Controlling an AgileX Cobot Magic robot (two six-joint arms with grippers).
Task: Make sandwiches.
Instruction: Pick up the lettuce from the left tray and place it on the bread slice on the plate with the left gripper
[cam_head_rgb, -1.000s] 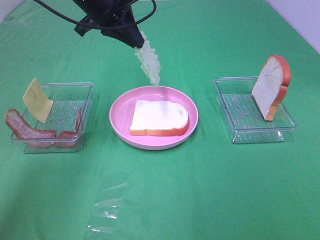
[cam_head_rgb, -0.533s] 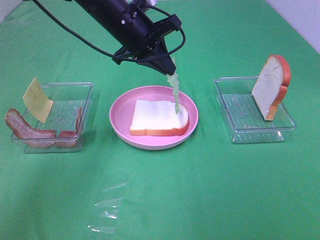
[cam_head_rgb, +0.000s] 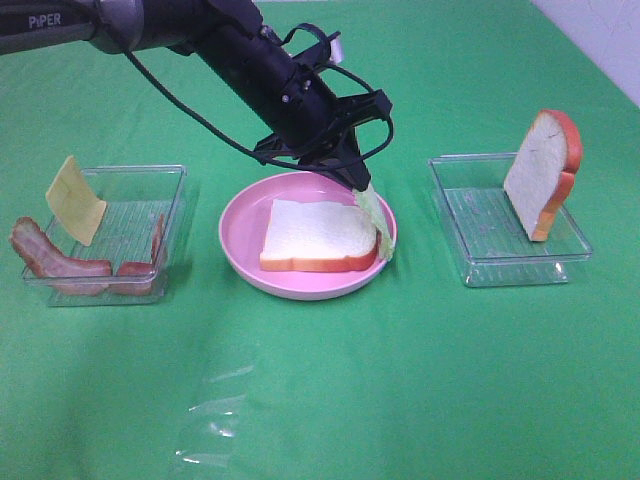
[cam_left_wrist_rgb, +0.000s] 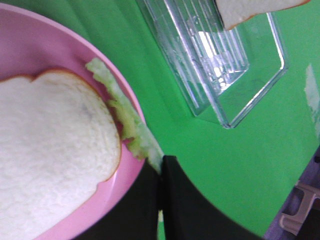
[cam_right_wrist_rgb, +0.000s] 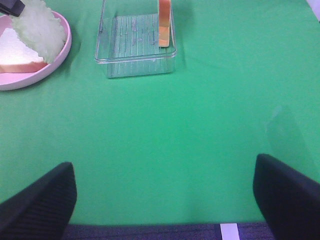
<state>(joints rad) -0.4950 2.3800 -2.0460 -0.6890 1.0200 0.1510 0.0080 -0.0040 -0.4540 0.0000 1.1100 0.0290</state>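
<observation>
A white bread slice (cam_head_rgb: 318, 235) lies flat on the round pink plate (cam_head_rgb: 240, 250). My left gripper (cam_head_rgb: 358, 184) is shut on a pale green lettuce leaf (cam_head_rgb: 376, 222), which hangs down at the plate's right rim beside the bread. The left wrist view shows the lettuce (cam_left_wrist_rgb: 127, 120) lying along the bread's (cam_left_wrist_rgb: 50, 160) edge, pinched between the black fingers (cam_left_wrist_rgb: 172, 200). A second bread slice (cam_head_rgb: 542, 175) stands upright in the right tray (cam_head_rgb: 480, 265). Yellow cheese (cam_head_rgb: 75, 200) and bacon strips (cam_head_rgb: 60, 262) rest in the left tray (cam_head_rgb: 150, 180). My right gripper (cam_right_wrist_rgb: 165, 200) hangs open over bare cloth.
Green cloth covers the table. A crumpled piece of clear plastic (cam_head_rgb: 215, 420) lies near the front, left of centre. The right wrist view shows the right tray (cam_right_wrist_rgb: 135, 47) and the plate (cam_right_wrist_rgb: 50, 67) far ahead of the fingers.
The left arm swung down and rightward with the lettuce, from above the plate's far side to its right rim. The leaf now rests against the plate beside the bread.
</observation>
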